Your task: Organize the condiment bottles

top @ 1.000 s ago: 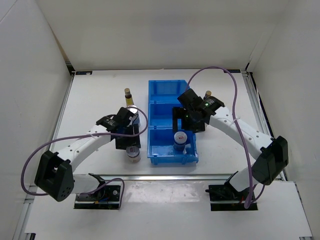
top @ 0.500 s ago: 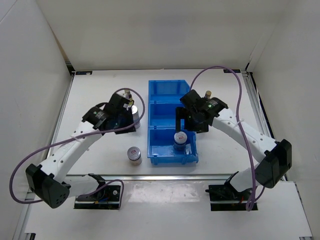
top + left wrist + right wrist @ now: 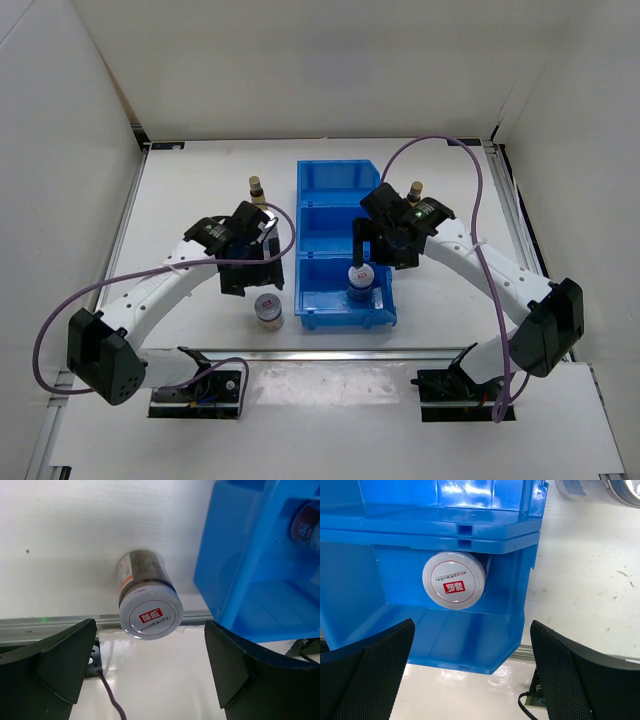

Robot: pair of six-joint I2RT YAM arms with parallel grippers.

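Over the white tabletop (image 3: 190, 200), from above, the left gripper (image 3: 256, 282), fingers spread, hangs close beside a squat clear jar with a white lid (image 3: 267, 308), which stands on the table just left of the blue three-compartment plastic bin (image 3: 300, 250); the right gripper (image 3: 368, 258), likewise spread, hovers over a matching white-lidded jar (image 3: 360, 277) in the bin's nearest compartment; a slim yellow bottle with a tan cap (image 3: 256, 190) stands outside the bin. From the left wrist, the table jar, filled with dark seasoning, sits centred between the black fingers (image 3: 55, 665); picking it up likely calls for a straight descent, a squeeze below the lid, and a lift clear of the bin wall. From the right wrist, the binned jar stands alone in its compartment, close to the divider.
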